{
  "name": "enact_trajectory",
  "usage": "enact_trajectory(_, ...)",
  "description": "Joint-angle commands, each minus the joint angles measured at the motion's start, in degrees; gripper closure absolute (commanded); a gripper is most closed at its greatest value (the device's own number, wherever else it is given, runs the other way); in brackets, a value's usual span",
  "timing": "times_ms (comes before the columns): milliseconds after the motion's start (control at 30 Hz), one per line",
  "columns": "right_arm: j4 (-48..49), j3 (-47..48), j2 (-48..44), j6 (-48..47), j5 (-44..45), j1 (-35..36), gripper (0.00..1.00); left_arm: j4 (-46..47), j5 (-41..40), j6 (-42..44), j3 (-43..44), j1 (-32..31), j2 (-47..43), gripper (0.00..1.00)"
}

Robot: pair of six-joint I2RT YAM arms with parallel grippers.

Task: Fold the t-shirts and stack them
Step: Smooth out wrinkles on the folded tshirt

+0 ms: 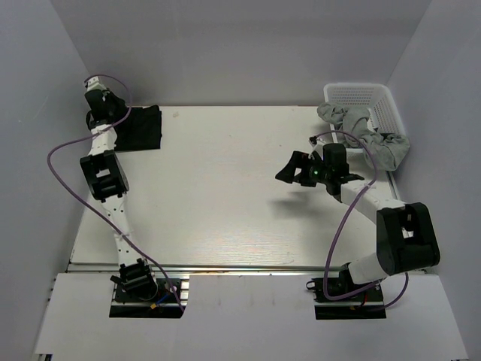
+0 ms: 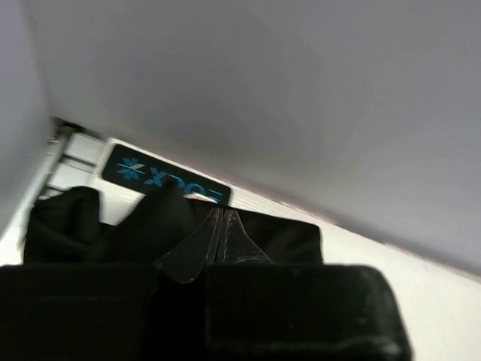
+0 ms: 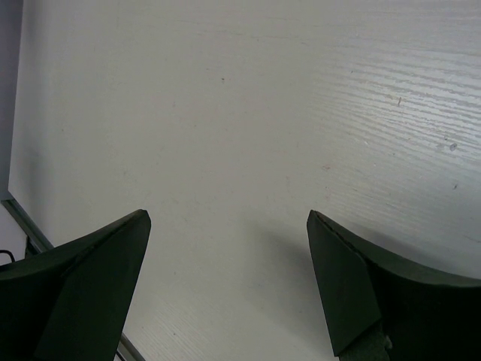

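Black shirt (image 1: 141,126) folded at the bench's (image 1: 225,218) far-left corner, left tool (image 2: 222,226) closed tight above it, grip on cloth unclear; right tool (image 1: 294,168), wide open and empty mid-bench, looks due to fetch a grey shirt (image 1: 376,143) from the basket (image 1: 361,94).

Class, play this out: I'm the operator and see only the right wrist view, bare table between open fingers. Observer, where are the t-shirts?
Observer: The black t-shirt lies in a compact heap at the table's far left corner.
Operator: Is the left gripper on it?
Observer: The left gripper is at its left edge, fingertips shut together.
Operator: And the grey ones?
Observer: Grey t-shirts hang bunched over the white lattice basket at far right.
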Motion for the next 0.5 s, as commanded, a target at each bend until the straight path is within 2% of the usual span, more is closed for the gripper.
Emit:
enact_trajectory(0,-0.34,3.82,1.06,-0.93,0.25,0.04,0.10,1.95,-5.03,-1.35,1.48,0.68,-1.01,0.89)
enact_trajectory(167,0.19,5.75,4.05,-0.67,-1.24,-0.13,0.10,3.37,-3.80,-2.67,1.55,0.68,0.31,0.82)
enact_trajectory(267,0.54,6.46,5.64,-0.32,-2.39,-0.13,0.10,4.32,-1.89,-3.99,1.56,0.68,1.19,0.82)
enact_trajectory(333,0.63,6.72,6.51,0.03,-2.57,-0.13,0.10,6.70,2.69,-1.37,-1.08,0.68,0.57,0.82)
enact_trajectory(400,0.80,6.72,7.21,-0.14,-2.74,-0.05,0.10,4.44,2.62,0.66,0.49,-0.72,0.65,0.81)
enact_trajectory(467,1.59,6.64,8.00,0.21,-2.92,0.04,0.10,1.79,0.77,-0.38,-0.28,-0.73,0.66,0.63)
